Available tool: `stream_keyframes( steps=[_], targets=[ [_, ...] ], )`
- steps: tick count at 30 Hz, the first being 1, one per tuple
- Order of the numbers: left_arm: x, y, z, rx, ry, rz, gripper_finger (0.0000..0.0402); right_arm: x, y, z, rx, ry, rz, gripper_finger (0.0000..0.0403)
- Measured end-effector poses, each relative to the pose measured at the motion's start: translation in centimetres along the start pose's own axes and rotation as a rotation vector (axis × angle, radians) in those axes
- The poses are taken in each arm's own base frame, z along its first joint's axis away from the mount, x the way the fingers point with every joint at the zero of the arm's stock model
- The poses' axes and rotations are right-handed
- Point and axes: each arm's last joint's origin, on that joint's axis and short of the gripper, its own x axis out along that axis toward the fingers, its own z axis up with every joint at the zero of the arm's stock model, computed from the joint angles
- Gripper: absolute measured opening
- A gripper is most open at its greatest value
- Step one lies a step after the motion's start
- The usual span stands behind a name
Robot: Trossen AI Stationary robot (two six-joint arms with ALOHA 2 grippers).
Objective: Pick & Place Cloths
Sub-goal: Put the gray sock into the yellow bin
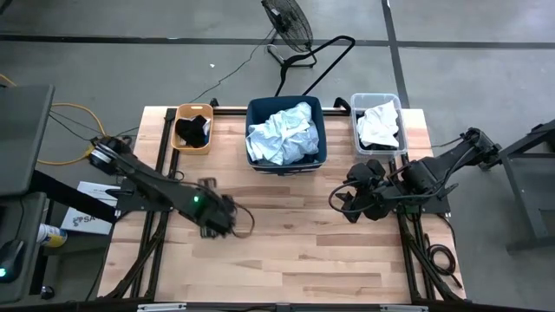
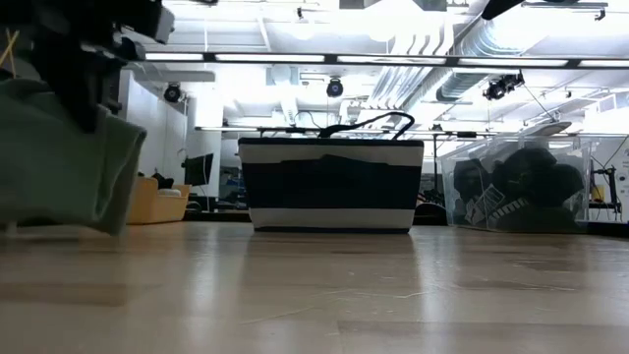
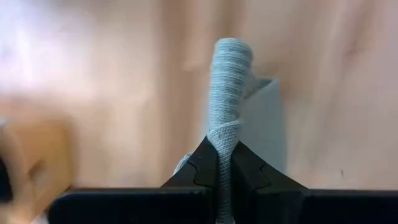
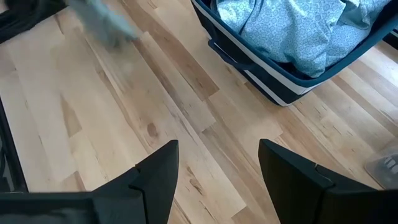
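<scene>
A grey-green sock [image 3: 229,81] hangs from my left gripper [image 1: 217,215] over the left part of the table, and the gripper is shut on it. The low view shows the sock [image 2: 59,157] drooping below the dark gripper [image 2: 88,49], its lower end close to the tabletop. The arm hides the sock in the high view. My right gripper [image 1: 347,201] waits open over the right side of the table, nothing between its fingers [image 4: 155,177]. Other cloths lie in the bins at the far edge. My left gripper pinches a ribbed fold of the sock [image 3: 224,134] between its two fingers [image 3: 199,168], coming from above and pointing steeply down. The rest of the sock hangs slack below the fingers; whether its lowest end touches the table, I cannot tell.
Along the far edge stand an orange bin [image 1: 192,130] with a black cloth, a navy bin [image 1: 286,132] with a pale blue cloth [image 4: 292,31], and a clear bin [image 1: 378,124] with a white cloth. Bare wood [image 1: 295,251] spreads across the near half of the table.
</scene>
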Motion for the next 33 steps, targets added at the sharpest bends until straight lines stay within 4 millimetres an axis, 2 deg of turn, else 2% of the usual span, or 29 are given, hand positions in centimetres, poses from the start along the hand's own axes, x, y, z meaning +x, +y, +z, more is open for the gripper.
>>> stream_keyframes(
  steps=[6, 10, 19, 23, 27, 30, 33],
  targets=[
    [-1.2, 4.8, -1.4, -0.112, 0.070, 0.178, 0.0009, 0.0, 0.1, 0.0, 0.004, -0.003, 0.006, 0.0213],
    [-1.5, 7.8, -1.5, -0.147, 0.084, 0.246, 0.0009, 0.0, 0.1, 0.0, 0.004, -0.002, 0.007, 0.0213],
    [-1.4, 14.0, -1.7, -0.091, 0.127, 0.339, 0.0009, 0.0, 0.1, 0.0, -0.017, 0.020, 0.024, 0.0213],
    [-1.2, 16.6, -1.7, -0.093, 0.115, 0.342, 0.0009, 0.0, 0.3, 0.1, 0.044, 0.005, 0.033, 0.0213],
    [-1.1, 18.9, -1.8, -0.131, 0.072, 0.314, 0.0009, -0.3, 0.9, -0.4, -0.008, -0.176, 0.053, 0.0211],
    [-1.1, 20.3, -2.2, -0.153, 0.049, 0.289, 0.0009, -0.7, 0.3, -1.2, 0.058, -0.306, 0.096, 0.0196],
    [-1.2, 21.5, -2.5, -0.177, 0.030, 0.272, 0.0009, -0.1, -0.6, -2.9, 0.145, -0.372, 0.171, 0.0174]
  ],
)
